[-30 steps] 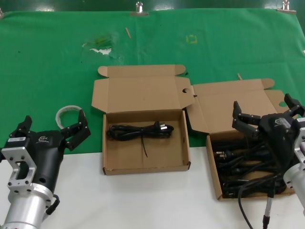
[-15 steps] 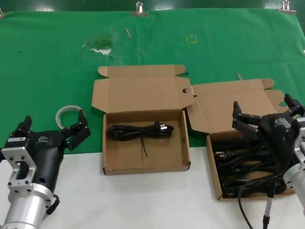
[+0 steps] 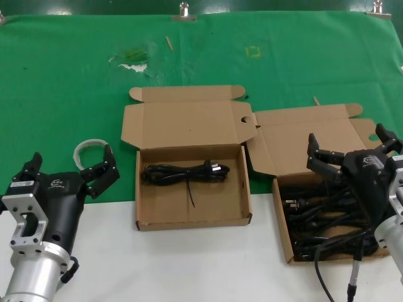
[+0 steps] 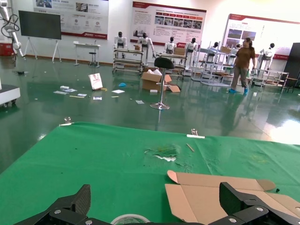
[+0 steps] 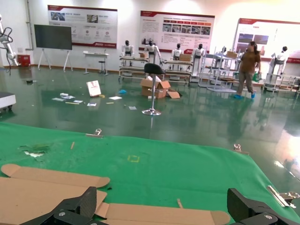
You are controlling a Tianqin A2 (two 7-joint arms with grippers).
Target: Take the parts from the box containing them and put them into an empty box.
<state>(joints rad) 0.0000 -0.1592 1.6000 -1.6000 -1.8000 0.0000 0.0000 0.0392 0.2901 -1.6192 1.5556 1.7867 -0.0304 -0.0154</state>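
Note:
The box containing the parts [image 3: 284, 234] lies open at the right and holds several black power cords [image 3: 321, 214]. My right gripper [image 3: 346, 139] hovers over its far end, open and empty; the right wrist view shows its wide-spread fingertips [image 5: 89, 197] above the box's lid flap [image 5: 154, 213]. The other box [image 3: 192, 217] sits open in the middle, its lid [image 3: 189, 123] folded back, with one coiled cord [image 3: 186, 173] inside. My left gripper [image 3: 71, 158] is open and empty at the left, away from both boxes.
A grey-white ring of tubing [image 3: 88, 150] lies on the green cloth [image 3: 75, 82] just beyond my left gripper and shows in the left wrist view [image 4: 124, 219]. Torn tape [image 3: 132, 63] marks the far cloth. The white table edge [image 3: 189, 264] is nearest me.

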